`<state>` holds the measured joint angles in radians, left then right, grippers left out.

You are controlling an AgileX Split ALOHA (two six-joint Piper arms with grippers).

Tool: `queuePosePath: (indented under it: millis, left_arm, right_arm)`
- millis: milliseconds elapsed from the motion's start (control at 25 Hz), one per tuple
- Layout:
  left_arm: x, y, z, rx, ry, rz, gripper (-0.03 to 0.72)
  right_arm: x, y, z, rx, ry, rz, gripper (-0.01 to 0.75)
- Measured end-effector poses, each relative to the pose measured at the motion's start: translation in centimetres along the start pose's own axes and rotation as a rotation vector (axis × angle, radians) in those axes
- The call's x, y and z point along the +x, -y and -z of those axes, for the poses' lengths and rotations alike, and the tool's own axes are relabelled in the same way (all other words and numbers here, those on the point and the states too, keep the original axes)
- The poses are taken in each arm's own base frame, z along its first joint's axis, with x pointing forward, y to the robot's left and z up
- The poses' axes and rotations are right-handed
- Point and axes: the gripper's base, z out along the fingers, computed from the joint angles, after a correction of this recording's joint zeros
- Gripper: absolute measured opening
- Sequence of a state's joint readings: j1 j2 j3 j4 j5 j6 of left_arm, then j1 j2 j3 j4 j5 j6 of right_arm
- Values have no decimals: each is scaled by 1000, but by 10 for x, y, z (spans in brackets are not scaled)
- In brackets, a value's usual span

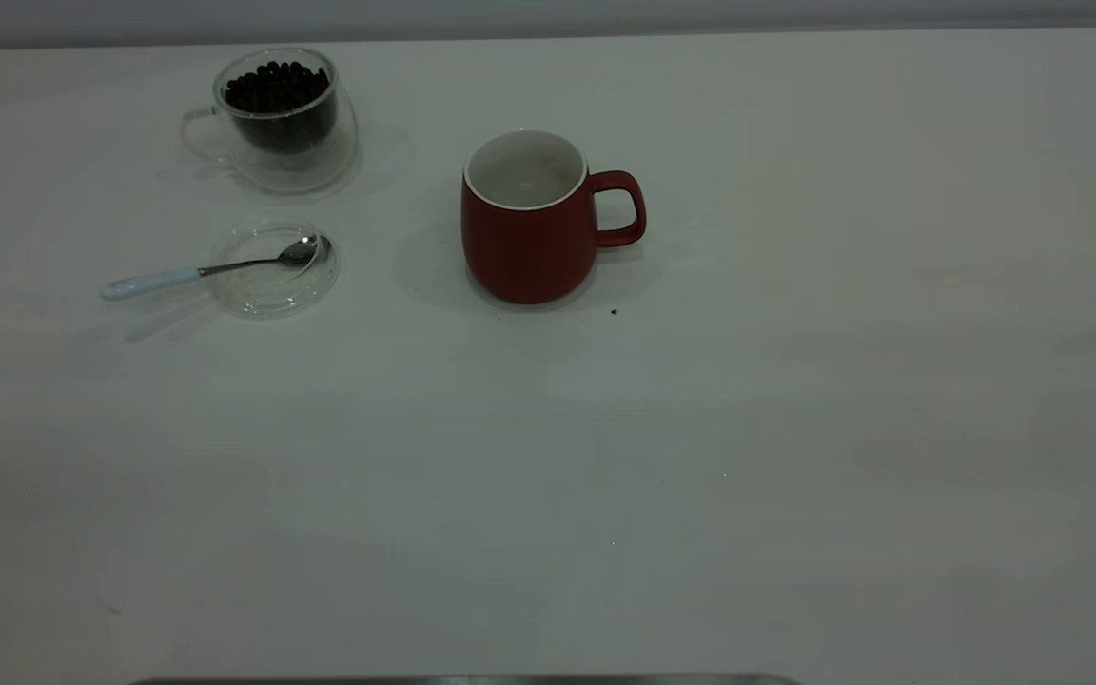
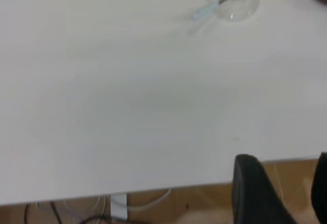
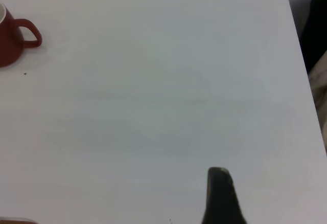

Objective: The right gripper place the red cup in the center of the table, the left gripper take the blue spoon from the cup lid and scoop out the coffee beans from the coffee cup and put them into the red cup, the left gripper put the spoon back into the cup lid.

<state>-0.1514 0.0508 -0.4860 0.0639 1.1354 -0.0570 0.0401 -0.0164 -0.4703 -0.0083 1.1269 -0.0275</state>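
The red cup (image 1: 529, 238) stands upright near the middle of the white table (image 1: 700, 457), handle toward the right, its inside white. The clear coffee cup (image 1: 272, 124) holding dark coffee beans (image 1: 277, 88) stands at the back left. In front of it lies the glass cup lid (image 1: 267, 285), with the blue spoon (image 1: 196, 273) resting bowl-in-lid and its pale handle pointing left. Neither arm shows in the exterior view. My left gripper (image 2: 286, 188) hangs open over the table's edge, far from the spoon (image 2: 214, 5). My right gripper (image 3: 276, 198) is open, far from the red cup (image 3: 10, 37); only one finger shows.
A small dark speck (image 1: 614, 311) lies just in front of the red cup. In the left wrist view, brown floor with cables (image 2: 102, 208) shows beyond the table's edge. A dark shape (image 3: 317, 29) stands past the table's edge in the right wrist view.
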Motion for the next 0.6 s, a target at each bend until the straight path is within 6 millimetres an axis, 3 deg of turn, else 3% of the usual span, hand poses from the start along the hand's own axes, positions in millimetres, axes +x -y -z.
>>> queuePosePath:
  millis: [600]
  left_arm:
    - [7,1,7,-64,68,60,338]
  right_arm:
    - [0,0,0,0,0,0,531]
